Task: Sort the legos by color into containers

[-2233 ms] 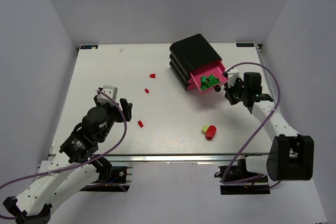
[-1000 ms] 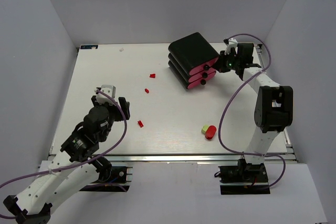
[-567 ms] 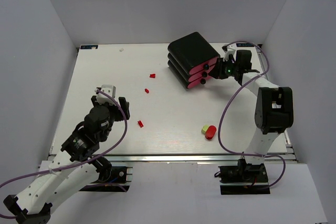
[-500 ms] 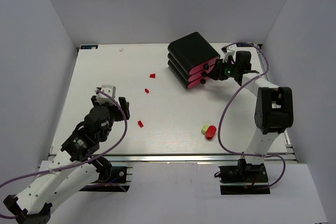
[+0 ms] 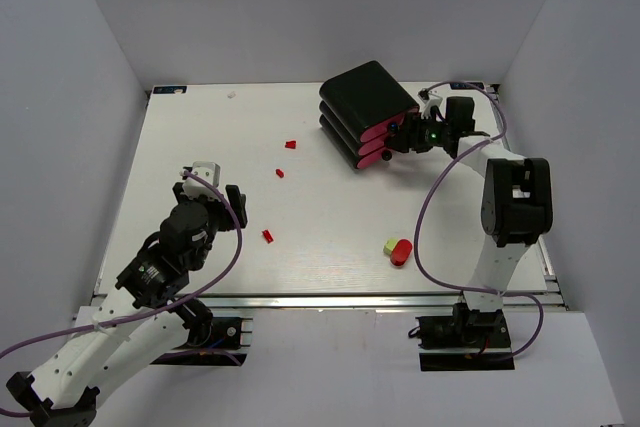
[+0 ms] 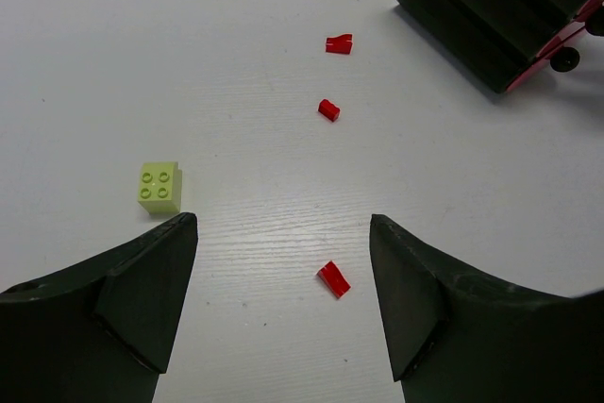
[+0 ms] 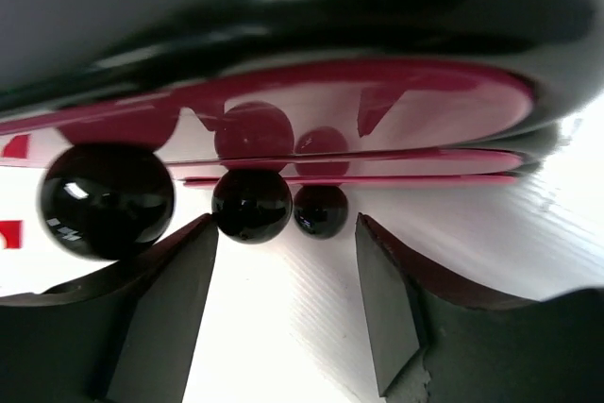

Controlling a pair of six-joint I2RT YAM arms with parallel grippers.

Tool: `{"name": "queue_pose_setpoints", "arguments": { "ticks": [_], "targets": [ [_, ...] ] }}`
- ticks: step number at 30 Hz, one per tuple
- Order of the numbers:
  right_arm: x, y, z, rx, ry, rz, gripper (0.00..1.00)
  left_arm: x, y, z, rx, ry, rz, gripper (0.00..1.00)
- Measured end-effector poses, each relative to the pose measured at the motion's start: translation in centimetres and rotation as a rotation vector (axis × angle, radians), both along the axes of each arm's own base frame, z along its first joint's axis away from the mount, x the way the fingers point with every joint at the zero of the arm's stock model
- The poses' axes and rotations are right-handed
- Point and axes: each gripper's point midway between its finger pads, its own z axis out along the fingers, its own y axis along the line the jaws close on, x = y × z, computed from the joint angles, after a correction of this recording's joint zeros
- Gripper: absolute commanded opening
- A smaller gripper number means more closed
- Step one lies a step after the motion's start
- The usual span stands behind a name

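The containers are a glossy black cabinet [image 5: 366, 107] with three pink drawers [image 7: 396, 115], all pushed in. Their dark knobs [image 7: 251, 205] stand in a row just ahead of my right gripper [image 5: 411, 136] [image 7: 283, 266], which is open and holds nothing. Small red legos [image 5: 267, 236] [image 5: 280, 172] [image 5: 291, 144] lie scattered mid-table. My left gripper [image 5: 215, 192] [image 6: 281, 261] hangs open over the table. One red lego [image 6: 333, 278] lies between its fingers [image 6: 151, 280], untouched. A yellow-green lego [image 6: 159, 186] sits just beyond the left finger.
A yellow-green brick [image 5: 390, 245] and a larger red piece [image 5: 402, 250] lie together near the front right. Grey walls close in the table on three sides. The right arm's cable [image 5: 440, 197] loops over the table's right side.
The top drawer with green legos in it has been pushed shut. My right gripper has moved in to the knobs and gone from shut to open. The left arm has stayed still.
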Motion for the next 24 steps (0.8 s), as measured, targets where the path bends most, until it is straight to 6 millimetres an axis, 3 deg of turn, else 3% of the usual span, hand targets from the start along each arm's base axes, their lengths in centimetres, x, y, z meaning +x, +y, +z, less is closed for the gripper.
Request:
{"name": "queue_pose_setpoints", "arguments": {
  "ticks": [5,11,15,20,24],
  "targets": [
    [-0.1,0.8,-0.7,0.055,0.044,0.001,0.59,0.0,0.0,0.0,0.000,0.000,0.000,0.83],
    [-0.1,1.5,-0.5,0.117,0.010,0.003,0.42,0.0,0.0,0.0,0.000,0.000,0.000,0.83],
    [-0.2,1.6,-0.5,0.139,-0.006,0.002,0.26,0.0,0.0,0.0,0.000,0.000,0.000,0.83],
    [-0.5,1.5,-0.5,0.141,-0.027,-0.006,0.21,0.0,0.0,0.0,0.000,0.000,0.001,0.83],
    [-2.1,0.7,-0.5,0.130,-0.026,-0.026,0.21,0.0,0.0,0.1,-0.002,-0.003,0.001,0.84]
  ]
}}
